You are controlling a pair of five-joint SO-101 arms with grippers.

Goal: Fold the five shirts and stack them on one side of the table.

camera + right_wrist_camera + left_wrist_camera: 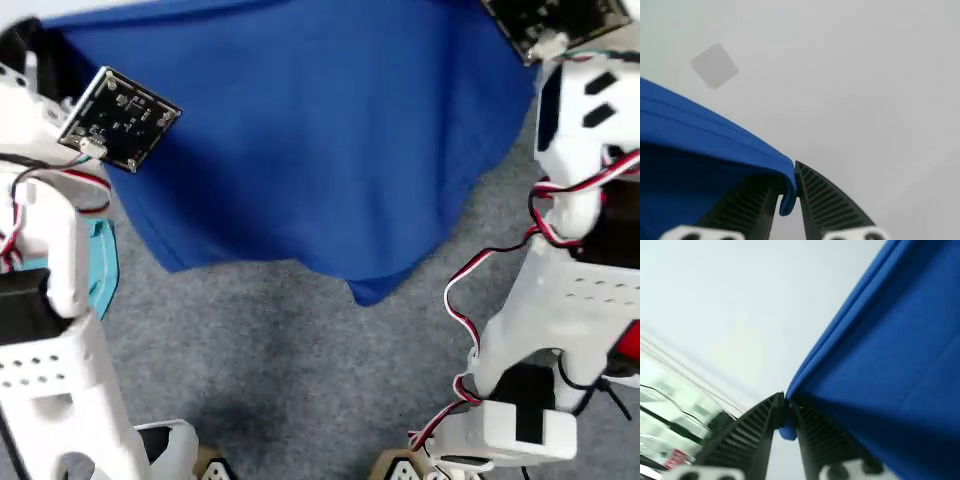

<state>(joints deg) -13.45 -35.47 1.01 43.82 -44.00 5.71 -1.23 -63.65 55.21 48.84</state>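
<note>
A blue shirt [310, 130] hangs lifted above the grey table [300, 370], spread wide between the two arms, its lower edge drooping to a point near the table's middle. In the left wrist view my left gripper [786, 412] is shut on a hemmed corner of the blue shirt [890, 365]. In the right wrist view my right gripper [788, 192] is shut on another hemmed corner of the blue shirt [700, 150]. Both arms stand raised, one at each side of the high view.
A teal piece of cloth [103, 262] shows beside the arm at the left edge. Something red [625, 345] lies at the right edge behind the other arm. Bare grey table lies below the hanging shirt.
</note>
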